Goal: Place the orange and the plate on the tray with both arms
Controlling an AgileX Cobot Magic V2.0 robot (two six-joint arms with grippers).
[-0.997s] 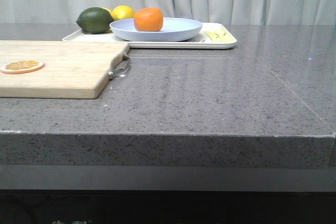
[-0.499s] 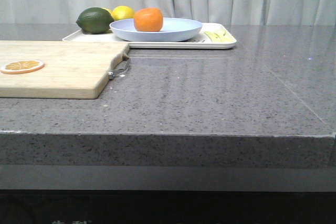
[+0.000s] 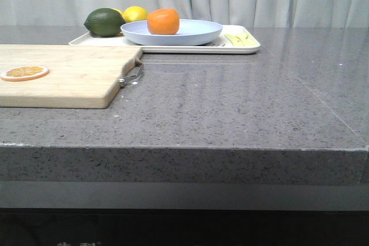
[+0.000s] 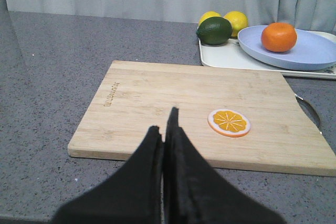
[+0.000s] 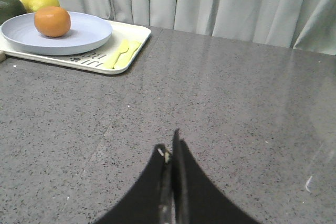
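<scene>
The orange (image 3: 162, 21) sits in the pale blue plate (image 3: 196, 36), which rests on the white tray (image 3: 248, 48) at the back of the counter. They also show in the left wrist view as orange (image 4: 279, 36), plate (image 4: 315, 51) and tray (image 4: 220, 56), and in the right wrist view as orange (image 5: 52, 21), plate (image 5: 84, 35) and tray (image 5: 134, 38). My left gripper (image 4: 164, 124) is shut and empty, held over the near edge of the cutting board. My right gripper (image 5: 170, 148) is shut and empty above bare counter. Neither arm shows in the front view.
A wooden cutting board (image 3: 69, 79) with a dried orange slice (image 3: 24, 72) lies at the left. A dark green fruit (image 3: 104, 22) and two lemons (image 3: 135, 14) sit on the tray's left end. Pale yellow cutlery (image 3: 241, 39) lies on its right end.
</scene>
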